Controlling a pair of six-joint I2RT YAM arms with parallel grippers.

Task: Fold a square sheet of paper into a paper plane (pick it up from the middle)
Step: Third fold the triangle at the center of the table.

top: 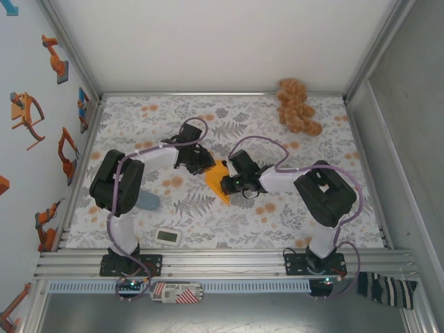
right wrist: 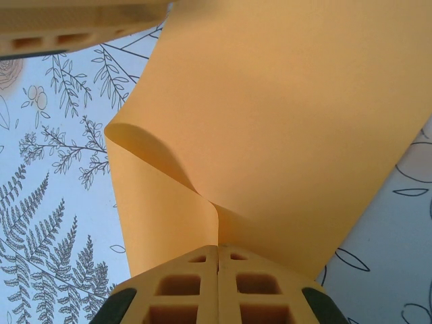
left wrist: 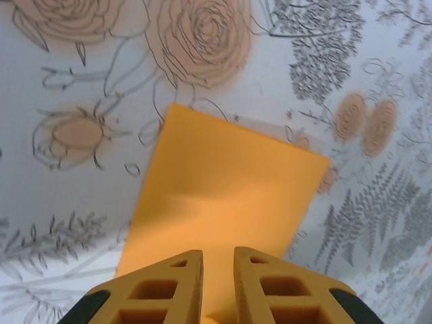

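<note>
From above, my two arms meet near the middle of the counter (top: 277, 229), and the paper (top: 220, 184) hangs between them as a bright orange wedge. My left claw (top: 206, 166) is at its far-left side and my right claw (top: 227, 184) at its near-right side. A plush toy (top: 298, 105) sits well apart in the far right corner, out of the way.

Through my left wrist, the paper runs forward from my fingertips over the flowered cloth (left wrist: 61, 202). My left claw is narrow, the jaws a slit apart with the paper's near edge at the slit. With a gap that plain and paper this thin, I judge I am guiding it, not pinching it.

Through my right wrist, my right claw is closed tight, jaws touching, on a fold of the paper. The sheet rises from the pinch and curls to the left in a soft, uncreased loop. A finger (right wrist: 81, 23) of my left claw is at its upper left edge. I judge this grip keeps the sheet off the counter so an edge can be brought across.
</note>
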